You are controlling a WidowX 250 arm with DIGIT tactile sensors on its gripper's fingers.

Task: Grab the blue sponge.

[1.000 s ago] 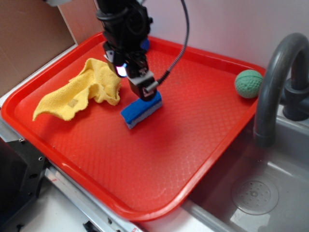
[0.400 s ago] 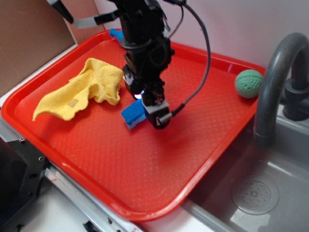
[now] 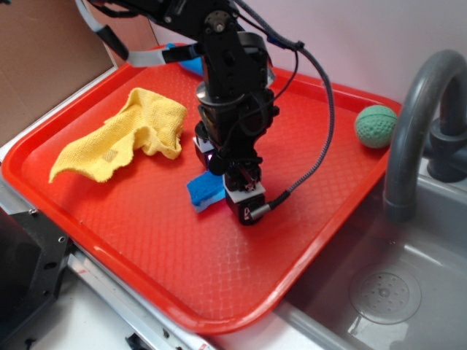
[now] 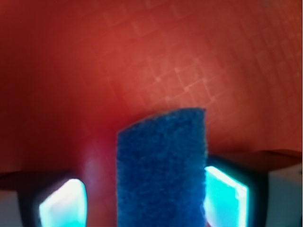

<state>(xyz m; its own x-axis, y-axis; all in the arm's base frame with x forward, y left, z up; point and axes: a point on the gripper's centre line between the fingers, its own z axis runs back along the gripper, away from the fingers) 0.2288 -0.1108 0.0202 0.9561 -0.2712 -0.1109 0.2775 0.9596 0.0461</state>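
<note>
Exterior view: even, bright, diffuse light; the glossy red plastic tray [image 3: 146,240] shows soft sheen and a faint shadow beneath the black robot arm [image 3: 233,95]. Wrist view: dim and blurred, darkening toward the upper left; the rough blue sponge [image 4: 163,170] is soft-focused, flanked by glowing cyan patches.

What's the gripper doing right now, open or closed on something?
Gripper: open, fingers straddling the blue sponge on the red tray; left finger shows a gap, right looks close, no grip yet.
</note>
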